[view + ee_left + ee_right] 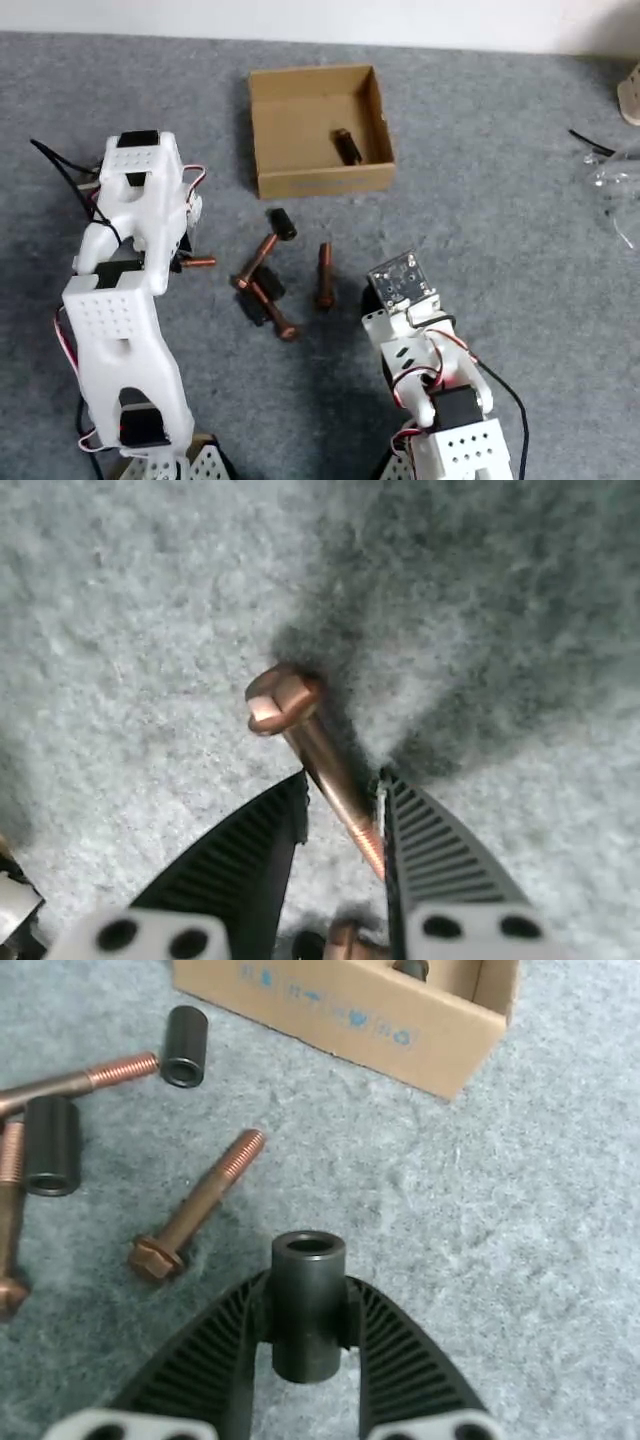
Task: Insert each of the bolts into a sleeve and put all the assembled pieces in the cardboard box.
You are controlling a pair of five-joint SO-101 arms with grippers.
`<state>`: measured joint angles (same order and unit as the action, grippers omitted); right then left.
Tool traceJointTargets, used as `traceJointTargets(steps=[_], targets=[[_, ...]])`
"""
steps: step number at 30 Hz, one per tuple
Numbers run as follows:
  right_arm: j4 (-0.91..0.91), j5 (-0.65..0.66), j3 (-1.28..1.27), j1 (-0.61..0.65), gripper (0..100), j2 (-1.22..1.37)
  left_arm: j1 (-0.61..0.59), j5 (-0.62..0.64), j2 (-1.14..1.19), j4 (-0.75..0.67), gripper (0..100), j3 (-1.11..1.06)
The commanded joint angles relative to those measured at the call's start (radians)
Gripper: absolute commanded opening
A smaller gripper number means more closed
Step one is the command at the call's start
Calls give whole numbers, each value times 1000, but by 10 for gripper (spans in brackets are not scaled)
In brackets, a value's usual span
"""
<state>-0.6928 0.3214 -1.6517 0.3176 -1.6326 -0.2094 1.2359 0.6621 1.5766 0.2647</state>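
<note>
My left gripper (343, 792) is part open around the shank of a copper bolt (305, 735), lying on the grey carpet; in the high view that bolt (199, 262) sticks out of the left arm. A black sleeve (308, 1305) stands upright in my right gripper (308, 1310), which is shut on it, near the loose parts. Three bolts lie between the arms (256, 260) (274, 311) (325, 275), with three sleeves among them (282, 223) (262, 288). Beyond them stands the cardboard box (268, 120) with one assembled piece (347, 146) inside.
Grey carpet covers the table. Clear plastic bits and a black wire (610, 170) lie at the far right, and a beige object (630, 92) sits at the right edge. Cables run beside both arm bases.
</note>
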Motion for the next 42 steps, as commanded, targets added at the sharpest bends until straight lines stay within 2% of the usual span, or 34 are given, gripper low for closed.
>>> traceJointTargets(steps=[1,12,21,25,37,40,42], targets=[[44,-5,12,-13,5,-12,15,20,12,-21,130,-10],[44,-5,12,-13,5,-12,13,20,105,-14,127,73],[44,-5,12,-13,5,-12,15,20,120,46,124,122],[44,-5,12,-13,5,-12,12,20,120,51,0,117],[44,-5,12,-13,5,-12,19,12,111,51,5,128],[44,-5,12,-13,5,-12,21,11,113,52,5,173],[44,-5,12,-13,5,-12,21,-37,111,86,5,234]])
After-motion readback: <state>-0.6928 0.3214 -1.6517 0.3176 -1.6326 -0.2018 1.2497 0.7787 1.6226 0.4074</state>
